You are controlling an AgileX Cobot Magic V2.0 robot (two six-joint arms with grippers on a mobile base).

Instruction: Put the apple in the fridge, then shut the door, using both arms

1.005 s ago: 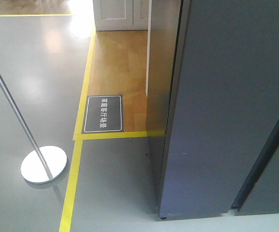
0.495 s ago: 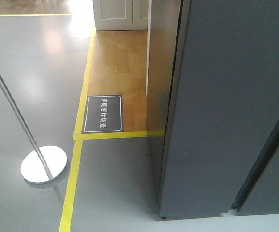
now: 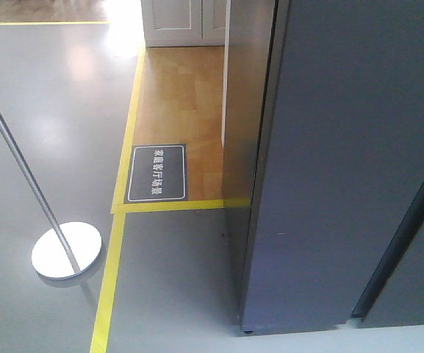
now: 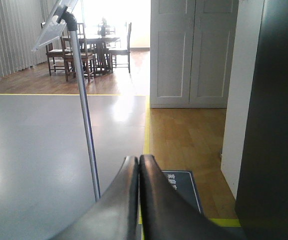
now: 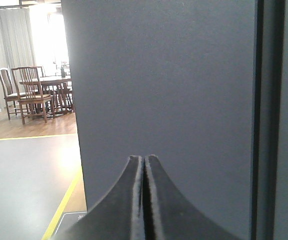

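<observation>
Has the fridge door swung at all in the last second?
No. In the front view the door's left edge has stayed put against the yellow floor tape; the same wood floor shows.

front: high, looks down at fridge (image 3: 344, 184) | wrists: low, level | shared: floor sign (image 3: 157, 173)

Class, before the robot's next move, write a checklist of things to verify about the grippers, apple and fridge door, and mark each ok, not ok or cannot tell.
1. Left gripper empty: ok, fingers shut on nothing.
2. Right gripper empty: ok, shut on nothing.
3. Apple in fridge: cannot tell, no apple in view.
4. Door closed: cannot tell; only grey outsides show.
5. Right gripper faces the door: ok.
6. Floor beside the fridge free: ok, stand stays apart.
</observation>
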